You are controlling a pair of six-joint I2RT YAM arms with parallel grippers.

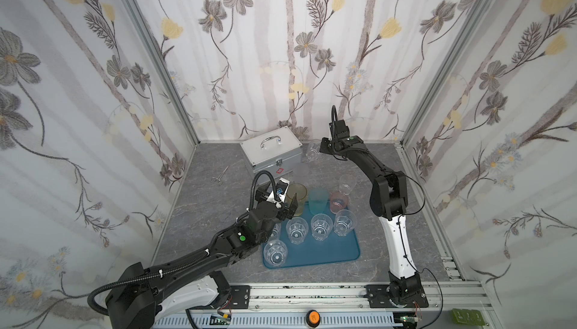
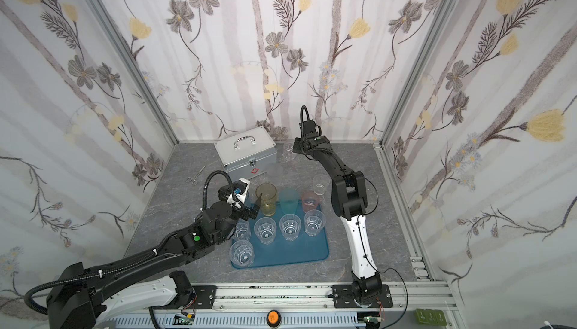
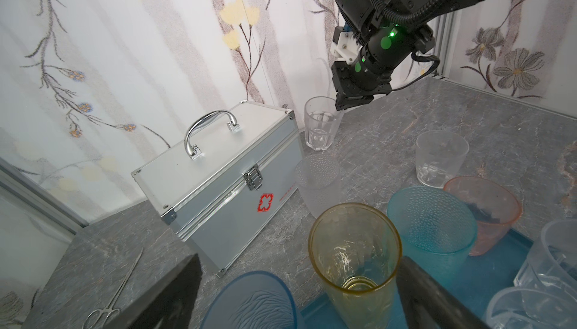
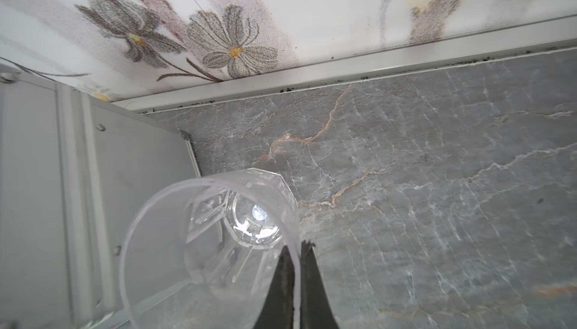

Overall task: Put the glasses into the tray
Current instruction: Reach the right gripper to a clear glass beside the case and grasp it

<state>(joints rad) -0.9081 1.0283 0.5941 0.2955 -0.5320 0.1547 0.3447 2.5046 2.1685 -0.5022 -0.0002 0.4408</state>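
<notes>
Right end effector [image 4: 296, 249] is pressed shut on the rim wall of a clear faceted glass [image 4: 162, 249], with one finger inside the mouth and one outside. That glass stands mouth up with its long axis roughly vertical. Whether its base rests flat on the tabletop [image 1: 218, 218] is hard to tell. The silver case [image 1: 271, 152] sits just beside it, on the side away from the right end effector.

The right arm is stretched far forward, elbow high, wrist pitched down toward the glass.

The tray [image 1: 327, 249] lies well back from the right end effector, toward the arm bases. It holds five clear faceted tumblers, all upright. The yellow glass [image 1: 298, 199], teal glass [image 1: 318, 201] and pink glass [image 1: 338, 201] stand upright along its far edge.

Left end effector [image 3: 301, 262] is spread wide and holds nothing. The yellow glass is just ahead, between its fingers. The left arm reaches in low from the near-left corner, forearm over the tray's left edge.

The blue glass [image 3: 249, 302] is cut off in the left wrist view and hidden under the left wrist in both top views. Whether it is on the tray cannot be told.

A frosted glass [image 1: 301, 171] and a short clear glass [image 1: 347, 184] stand on the tabletop off the tray.
</notes>
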